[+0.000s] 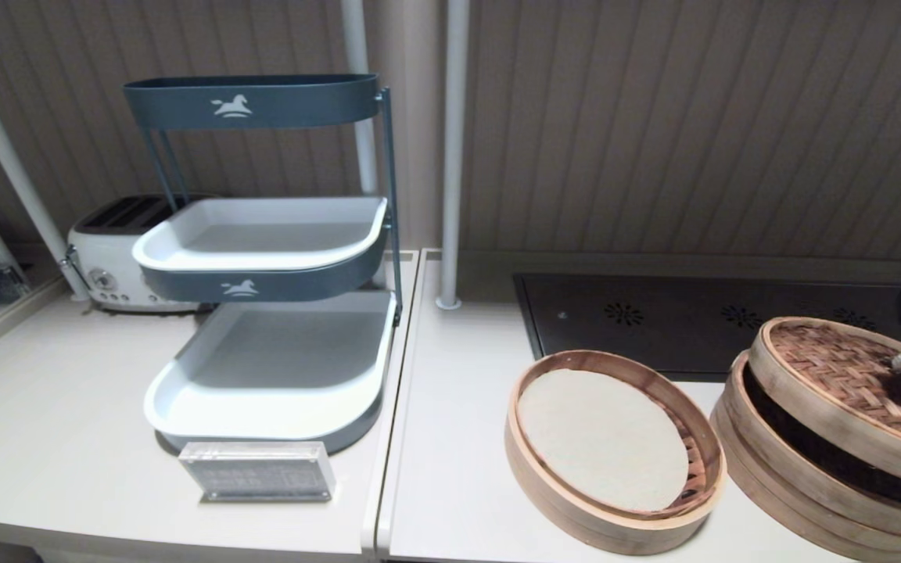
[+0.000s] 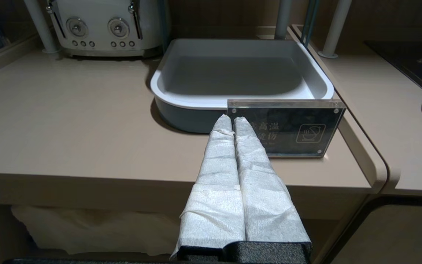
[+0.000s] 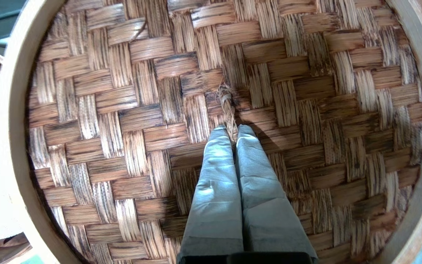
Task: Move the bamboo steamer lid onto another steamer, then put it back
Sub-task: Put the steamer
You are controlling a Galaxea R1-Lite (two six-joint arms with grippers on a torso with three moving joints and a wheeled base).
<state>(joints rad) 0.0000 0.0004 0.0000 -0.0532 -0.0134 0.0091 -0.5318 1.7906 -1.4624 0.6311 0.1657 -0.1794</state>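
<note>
Nearest, at the right front of the counter, the lid [image 1: 849,375] sits tilted on the other steamer [image 1: 779,477], its left edge raised so a dark gap shows beneath the pale hoop, its right side running out of the head view. The right gripper [image 3: 233,129] is down on the lid's centre, its wrapped fingers [image 3: 216,172] pressed together on the small twisted knot [image 3: 227,104], or at least pinching its near end; how much of the knot they hold cannot be told. Judged by its build, the lid is light and fairly stiff at the hoop, with a woven top that flexes a little. The weave is rough, not slippery, but the thin fibre knot is the weak point. It gives one hold at the centre, so the wide lid may swing or tip when lifted; a slow, level lift suits it. Just left, the open steamer with the pale round liner [image 1: 603,438] waits for its lid back. Farther left, the left gripper [image 2: 232,121] is parked off the counter's front edge, fingers together and empty, facing a clear sign block [image 2: 286,128], with the grey tiered rack [image 1: 263,242] beyond.
</note>
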